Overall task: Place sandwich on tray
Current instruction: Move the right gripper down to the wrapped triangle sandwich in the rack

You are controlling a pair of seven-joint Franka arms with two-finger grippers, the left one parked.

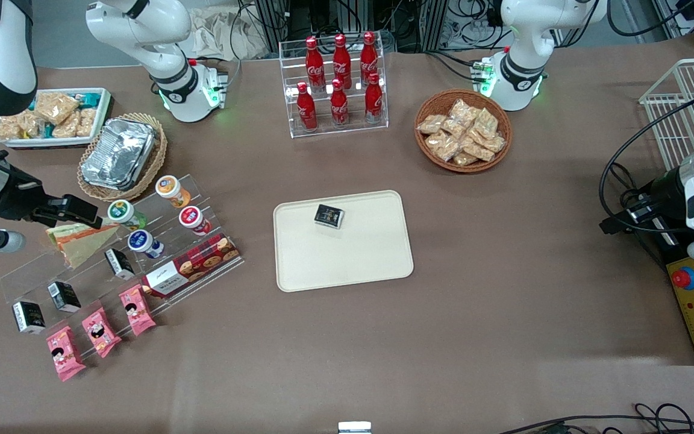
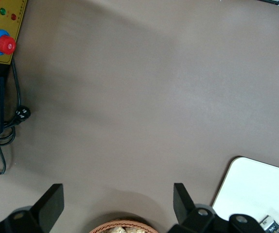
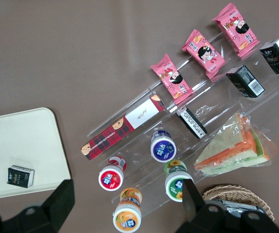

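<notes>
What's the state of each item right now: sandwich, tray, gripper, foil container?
sandwich: wrapped, lying on the clear stepped display, not gripped.
tray: holds only a small black box.
gripper: open, above the yogurt cups.
foil container: crinkled, sitting in a wicker basket.

My table point(image 1: 503, 313) wears a plain brown cloth under even light. At twelve o'clock, cables point(image 1: 443, 24) tangle past its edge; at three o'clock stands a white wire rack point(image 1: 672, 108).

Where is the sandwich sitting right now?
The sandwich lies on the clear stepped display rack toward the working arm's end of the table, beside the green-lidded cup, with the open gripper above it.
</notes>
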